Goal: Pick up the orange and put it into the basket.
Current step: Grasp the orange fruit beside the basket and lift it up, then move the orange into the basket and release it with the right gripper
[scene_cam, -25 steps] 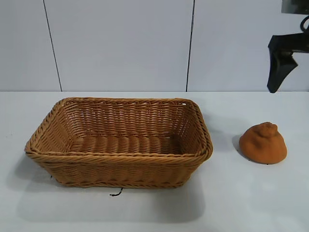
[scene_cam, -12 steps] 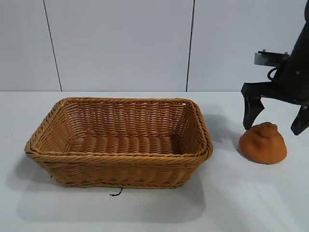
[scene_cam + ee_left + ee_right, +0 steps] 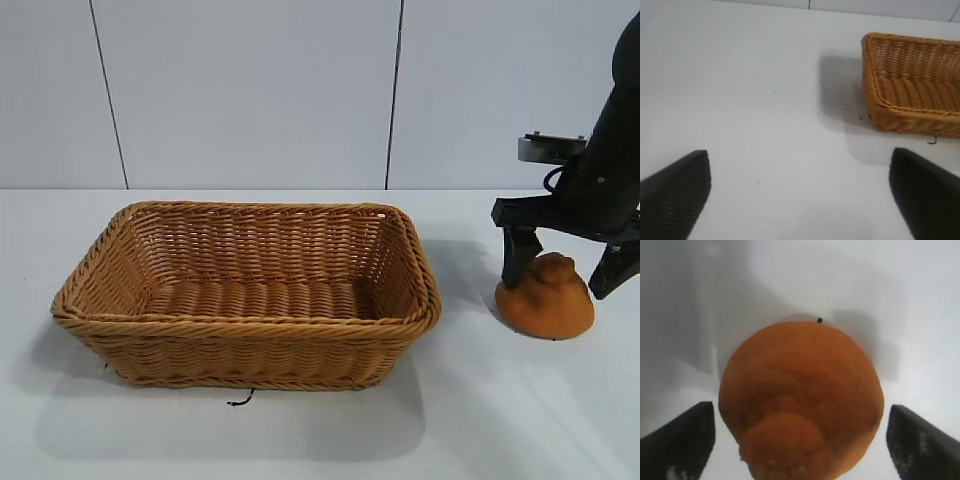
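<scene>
Right gripper point(image 3: 567, 272) is pointing down with fingers spread, straddling the matte orange-brown, knobby-peaked orange point(image 3: 546, 297), which is resting on the white table point(image 3: 480, 420) beside the tan woven wicker basket point(image 3: 250, 295); left gripper point(image 3: 800, 192) is idling open.

Matte orange-brown orange point(image 3: 547, 299); tan woven basket point(image 3: 250, 325)

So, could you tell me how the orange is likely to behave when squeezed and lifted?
The orange sits flat-bottomed, so it probably won't roll. Its matte, wrinkled skin likely grips well. The knobby, domed top may let the fingers slide upward.
</scene>
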